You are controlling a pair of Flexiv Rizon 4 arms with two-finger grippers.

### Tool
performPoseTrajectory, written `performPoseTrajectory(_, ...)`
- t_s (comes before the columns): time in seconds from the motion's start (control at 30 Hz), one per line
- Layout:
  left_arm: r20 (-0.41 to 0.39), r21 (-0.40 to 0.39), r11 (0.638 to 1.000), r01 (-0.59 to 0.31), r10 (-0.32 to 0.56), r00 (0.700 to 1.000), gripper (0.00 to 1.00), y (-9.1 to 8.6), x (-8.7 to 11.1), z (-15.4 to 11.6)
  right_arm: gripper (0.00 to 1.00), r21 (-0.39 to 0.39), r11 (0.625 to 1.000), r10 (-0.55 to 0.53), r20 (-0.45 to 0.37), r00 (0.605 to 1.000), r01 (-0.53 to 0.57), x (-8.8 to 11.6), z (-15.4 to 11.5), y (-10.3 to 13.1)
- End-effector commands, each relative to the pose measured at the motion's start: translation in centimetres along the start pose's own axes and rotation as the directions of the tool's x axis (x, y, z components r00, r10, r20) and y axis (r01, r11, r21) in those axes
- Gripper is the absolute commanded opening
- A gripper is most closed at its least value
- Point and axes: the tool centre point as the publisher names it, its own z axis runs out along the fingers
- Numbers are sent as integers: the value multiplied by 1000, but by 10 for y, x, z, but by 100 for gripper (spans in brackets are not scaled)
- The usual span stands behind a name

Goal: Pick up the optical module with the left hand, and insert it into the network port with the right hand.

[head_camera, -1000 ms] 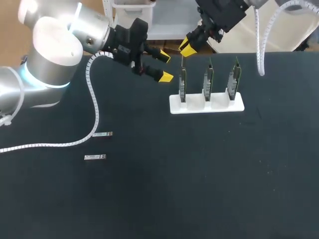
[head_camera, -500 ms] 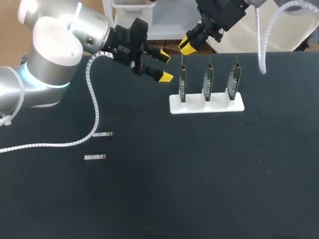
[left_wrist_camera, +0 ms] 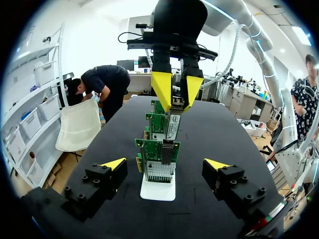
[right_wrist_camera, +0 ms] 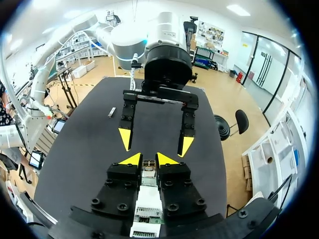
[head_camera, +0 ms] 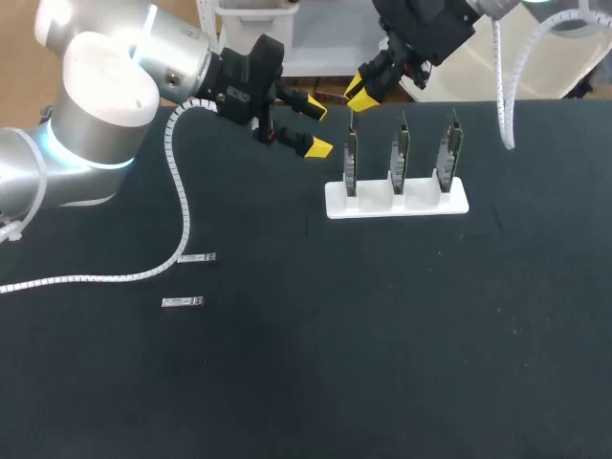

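My right gripper [head_camera: 360, 91] hangs above the leftmost network card [head_camera: 351, 158] and is shut on a slim silver optical module [left_wrist_camera: 173, 127], which points down at the card's top edge. In the right wrist view the module [right_wrist_camera: 148, 167] sits between the yellow fingertips [right_wrist_camera: 133, 159], with the white stand [right_wrist_camera: 147, 206] below. My left gripper [head_camera: 314, 127] is open and empty, level with the cards and left of them, facing the row [left_wrist_camera: 160, 149]. Two more optical modules [head_camera: 196, 257] [head_camera: 182, 302] lie flat on the table's left side.
The white stand [head_camera: 421, 203] holds three upright green cards at the back middle of the black table. My left arm's white coiled cable [head_camera: 177, 206] trails across the table's left part, close to the two loose modules.
The right gripper with its module has shifted only slightly above the leftmost card. The left arm and the loose modules have not moved.
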Motion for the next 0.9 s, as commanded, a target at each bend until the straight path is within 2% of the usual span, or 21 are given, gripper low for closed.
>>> performPoseTrajectory(0.03,-4,1,1000,2,-2,1000,100,1,-1,0,0,13,1000,2,0,1000,-2,1,1,5)
performPoseTrajectory(0.9,-4,1,1000,2,-2,1000,100,1,-1,0,0,31,999,-24,-10,1000,25,1,8,-1)
